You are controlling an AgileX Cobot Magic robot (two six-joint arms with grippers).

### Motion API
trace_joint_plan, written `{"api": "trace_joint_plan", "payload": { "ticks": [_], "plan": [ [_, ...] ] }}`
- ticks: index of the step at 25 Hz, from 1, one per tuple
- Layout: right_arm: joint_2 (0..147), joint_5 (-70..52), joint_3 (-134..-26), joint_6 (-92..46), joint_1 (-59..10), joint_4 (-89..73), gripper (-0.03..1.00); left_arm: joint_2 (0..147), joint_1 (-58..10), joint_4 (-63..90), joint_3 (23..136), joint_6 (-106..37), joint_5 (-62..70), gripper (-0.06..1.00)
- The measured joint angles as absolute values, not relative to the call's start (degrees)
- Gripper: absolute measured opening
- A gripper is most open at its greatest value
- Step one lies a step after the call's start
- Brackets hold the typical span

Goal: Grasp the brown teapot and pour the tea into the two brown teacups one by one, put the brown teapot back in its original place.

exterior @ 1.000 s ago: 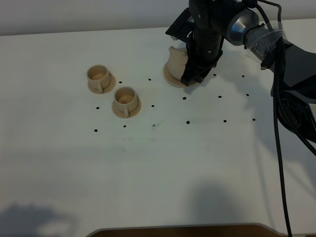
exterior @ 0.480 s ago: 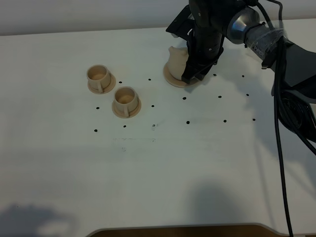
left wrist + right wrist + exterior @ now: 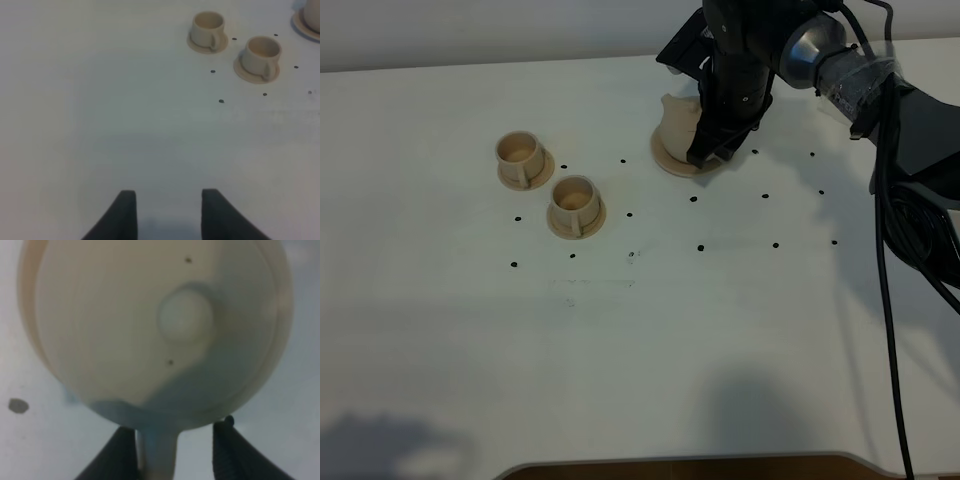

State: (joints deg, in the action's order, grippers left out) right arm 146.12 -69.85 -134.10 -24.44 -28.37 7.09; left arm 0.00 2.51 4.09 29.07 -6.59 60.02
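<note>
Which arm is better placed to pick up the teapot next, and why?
Right. The right gripper sits at the teapot, a finger on each side of its handle. The left gripper hangs open over bare table, well short of it.

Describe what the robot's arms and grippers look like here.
The right arm is black, with a rounded silver-grey joint and a stretch wrapped in translucent tape. Black cables hang along it. The right gripper and left gripper each have two dark fingers that taper toward the tips. The left arm itself is out of view, and no markings are legible.
</note>
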Motion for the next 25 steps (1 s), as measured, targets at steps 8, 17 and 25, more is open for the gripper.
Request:
{"api": "trace_joint_plan", "payload": {
  "ticks": [8, 17, 25],
  "plan": [
    [146.1, -69.7, -134.1, -24.4, -28.4, 7.3, 0.20, 0.0, 2.5, 4.1, 29.1, -6.6, 60.0, 0.33],
    [146.1, -69.2, -134.1, -24.4, -28.4, 7.5, 0.10, 0.0, 2.5, 4.1, 29.1, -6.6, 60.0, 0.33],
    [146.1, -70.3, -135.8, -23.4, -28.3, 6.6, 0.10, 0.0, 2.5, 4.1, 29.1, -6.6, 60.0, 0.33]
  ]
}}
